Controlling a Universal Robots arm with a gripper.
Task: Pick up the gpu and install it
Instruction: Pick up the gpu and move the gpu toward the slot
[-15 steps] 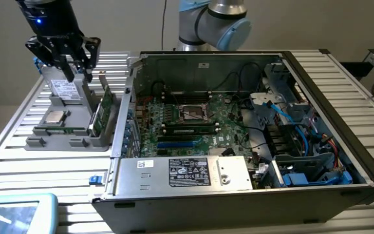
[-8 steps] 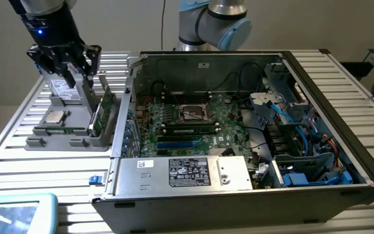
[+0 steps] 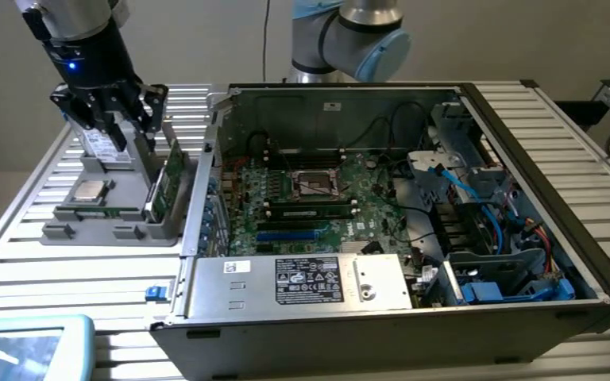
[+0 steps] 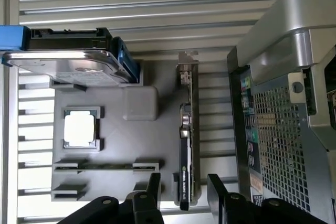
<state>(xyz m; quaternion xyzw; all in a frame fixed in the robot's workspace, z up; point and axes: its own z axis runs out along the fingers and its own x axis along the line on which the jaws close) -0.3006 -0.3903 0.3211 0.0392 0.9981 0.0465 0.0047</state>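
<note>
So the jaws are spread wide with nothing in them, hanging above the grey plastic parts tray [image 3: 125, 235] [image 4: 142, 145] on the slatted metal tabletop [image 3: 19, 266] [image 4: 157, 3]. In the wrist view the two black tips sit either side of one end of the thin flat gpu card with the green board and silver end bracket [image 3: 165, 190] [image 4: 185, 145], not touching it.

The gpu is standing on edge in its slot along the tray's side nearest the open black computer case [image 3: 559, 198] [image 4: 278, 145], so not picked up yet. Also in the tray: a silvery boxy drive [image 3: 102, 144] [image 4: 68, 66], a square silver processor chip [image 3: 91, 190] [image 4: 80, 128] and a slim green memory stick [image 3: 98, 213] [image 4: 105, 166].
</note>
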